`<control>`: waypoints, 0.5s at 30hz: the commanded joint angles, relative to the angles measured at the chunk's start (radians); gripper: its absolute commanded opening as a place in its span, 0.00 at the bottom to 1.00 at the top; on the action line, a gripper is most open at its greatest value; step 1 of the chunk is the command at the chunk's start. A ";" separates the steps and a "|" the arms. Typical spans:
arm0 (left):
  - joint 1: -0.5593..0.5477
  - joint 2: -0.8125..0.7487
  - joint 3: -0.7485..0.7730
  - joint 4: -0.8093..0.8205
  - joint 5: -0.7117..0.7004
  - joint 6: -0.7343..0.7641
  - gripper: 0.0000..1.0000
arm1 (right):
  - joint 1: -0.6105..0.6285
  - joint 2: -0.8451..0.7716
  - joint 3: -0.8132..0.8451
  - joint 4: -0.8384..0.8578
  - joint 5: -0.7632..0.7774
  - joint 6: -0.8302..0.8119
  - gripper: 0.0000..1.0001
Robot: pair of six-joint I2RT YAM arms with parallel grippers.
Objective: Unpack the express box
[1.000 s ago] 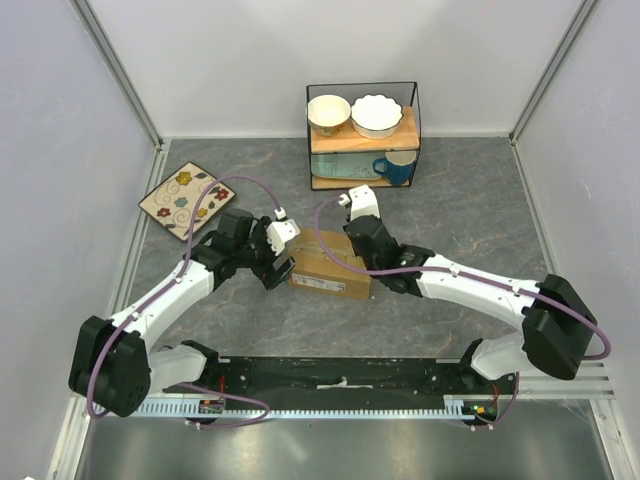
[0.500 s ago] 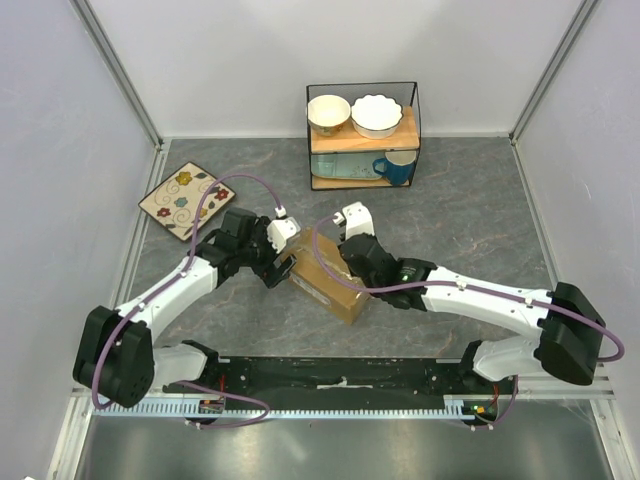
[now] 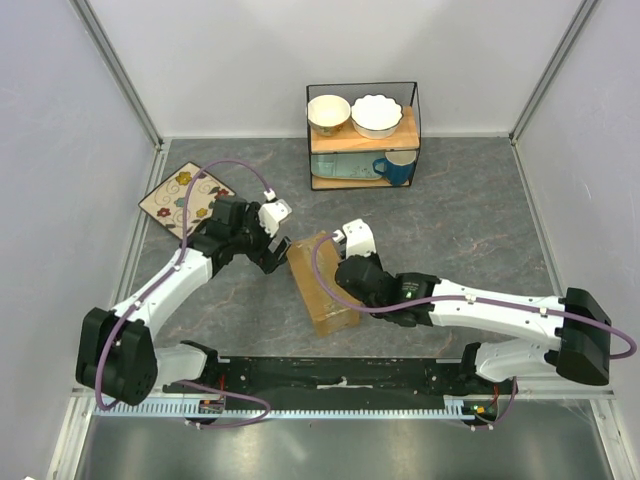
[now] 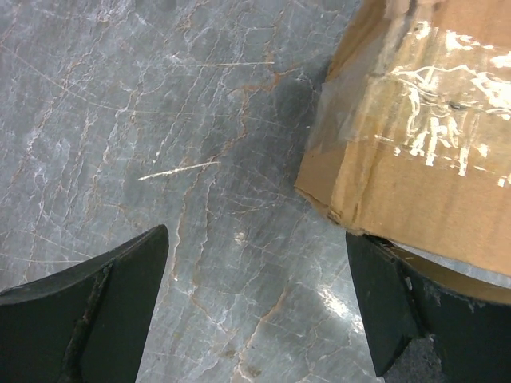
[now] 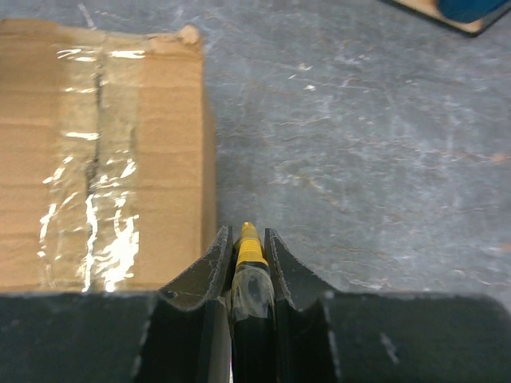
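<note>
A brown cardboard carton [image 3: 322,285], its seam glossy with wrinkled clear tape [image 5: 96,199], lies skewed on the grey veined worktop [image 3: 470,220] between the arms. The left jaws gape wide, empty, beside one carton corner. The right jaws pinch a yellow-tipped tool [image 5: 249,254], that arm stretched low alongside.

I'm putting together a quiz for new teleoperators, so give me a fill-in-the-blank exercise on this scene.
1. The slim black tool pinched in the right gripper has a ____ tip.
2. The left gripper has its jaws ____.
3. The brown cardboard express box has its top seam sealed with clear ____.
4. The blue ceramic mug sits on the ____ shelf of the black wire rack.

Missing words: yellow; open; tape; lower.
</note>
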 commanded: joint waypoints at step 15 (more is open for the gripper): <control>0.008 0.064 0.387 -0.437 0.281 -0.109 0.99 | -0.030 -0.009 0.265 0.107 0.062 -0.151 0.00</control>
